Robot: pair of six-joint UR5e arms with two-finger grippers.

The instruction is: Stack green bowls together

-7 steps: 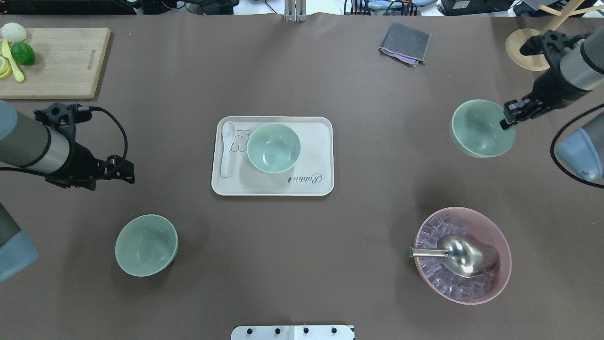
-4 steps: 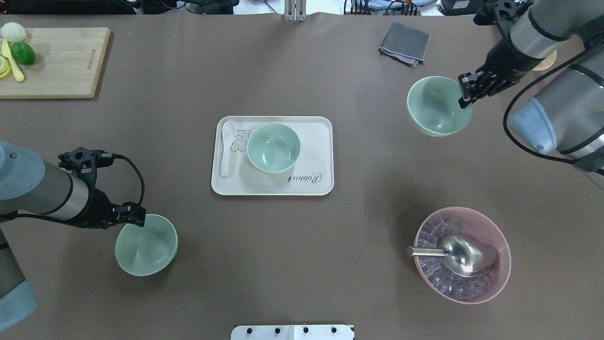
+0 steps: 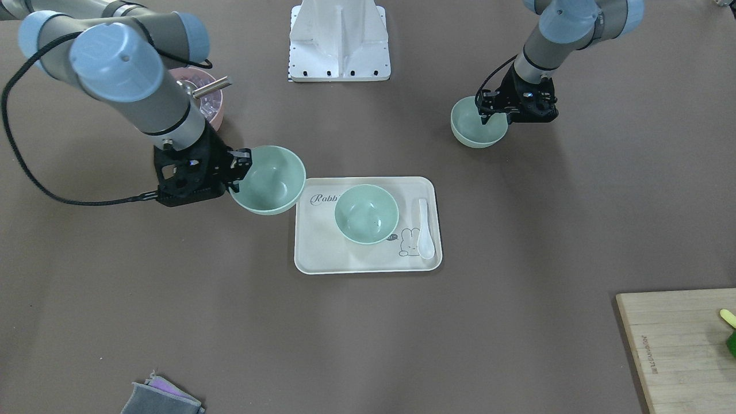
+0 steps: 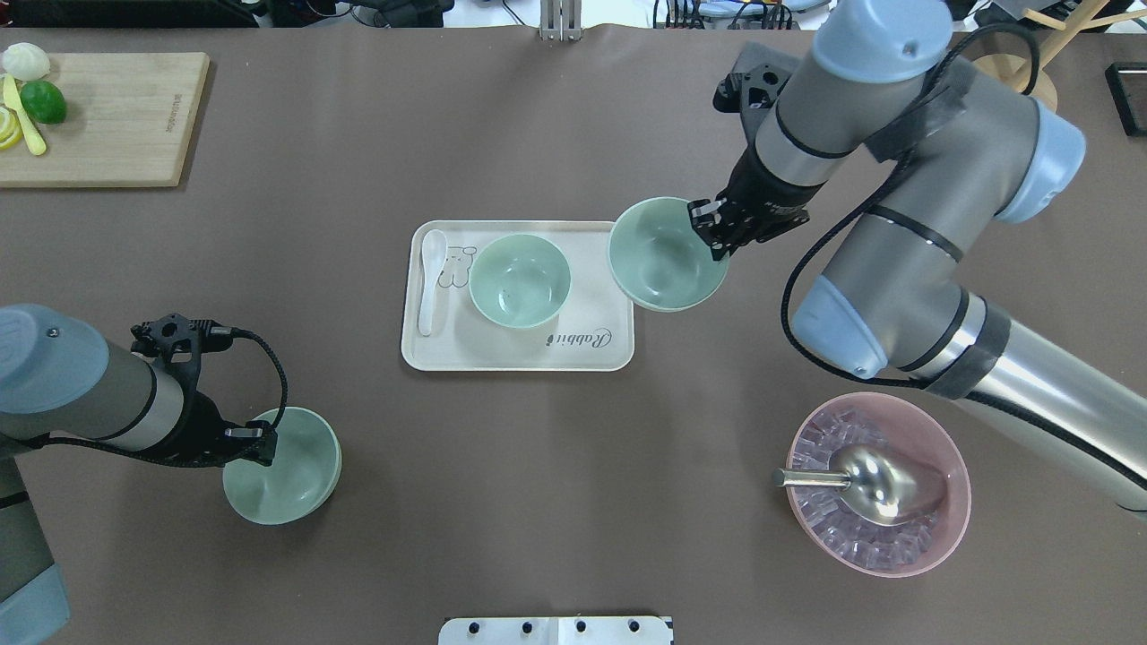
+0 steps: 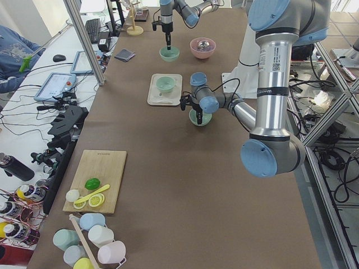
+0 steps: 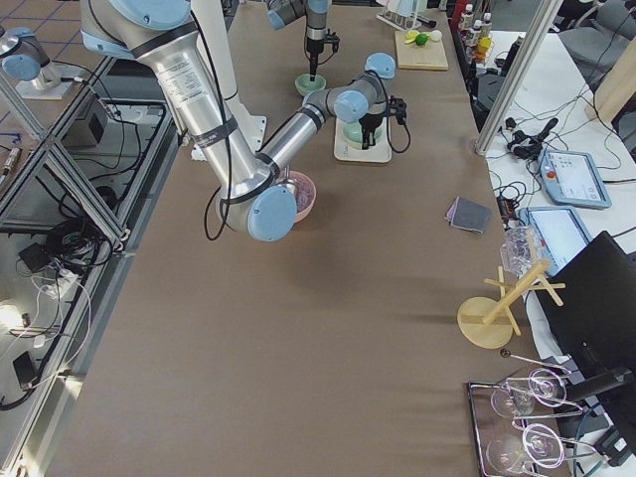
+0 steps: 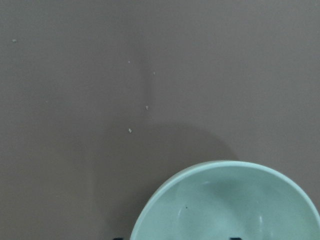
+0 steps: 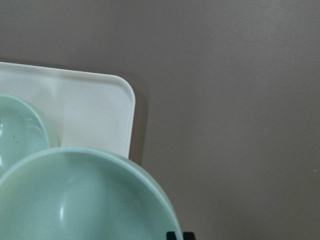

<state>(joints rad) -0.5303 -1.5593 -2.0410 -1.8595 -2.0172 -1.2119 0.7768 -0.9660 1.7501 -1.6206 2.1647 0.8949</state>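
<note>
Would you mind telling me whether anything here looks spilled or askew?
Nothing stands out. One green bowl sits upright on the tray; the ice is inside the pink bowl; the right end effector grips a second bowl by its rim, and the left end effector straddles the third bowl's rim.

**Brown table, tray at its middle**

A matte brown table (image 4: 573, 502) carries a cream rectangular tray (image 4: 502, 356) near its centre. A green bowl (image 4: 291, 475) sits upright on the table, on the robot's side of the tray and off to its left. A pink bowl (image 4: 957, 511) stands on the robot's side of the tray, to the right. Beyond the tray, far left, lies a wooden cutting board (image 4: 116, 125). Beyond it to the right lies a folded grey cloth (image 3: 161, 398). A white base plate (image 4: 556, 630) sits at the table's robot-side edge, in line with the tray.
</note>
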